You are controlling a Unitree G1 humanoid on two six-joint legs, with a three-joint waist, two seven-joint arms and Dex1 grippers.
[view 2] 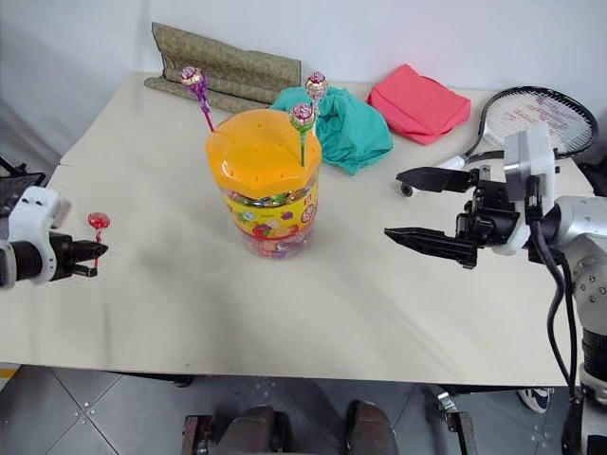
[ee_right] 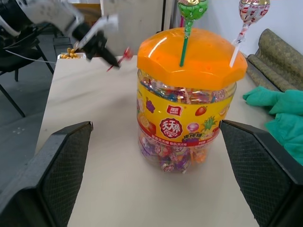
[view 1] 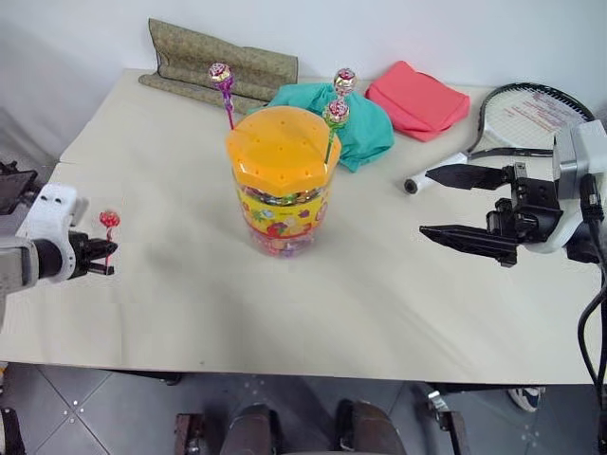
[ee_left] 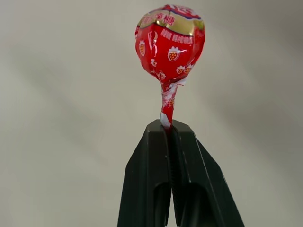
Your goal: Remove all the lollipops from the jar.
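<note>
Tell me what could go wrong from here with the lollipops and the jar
The left tool pinches the red lollipop by a short bit of stick just under the candy, so it could twist or slip out. Of the three lollipops still in the lid, purple, green and pink, the green and pink stand close, so pulling one could knock the other. The right tool stands open beside the jar without holding it, so a tug might tip it.

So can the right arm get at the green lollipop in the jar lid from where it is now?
Probably yes. The right gripper is open and faces the jar across bare table, and the green lollipop stands on the lid's near edge on that side. The pink-and-white lollipop beside it leaves little room.
</note>
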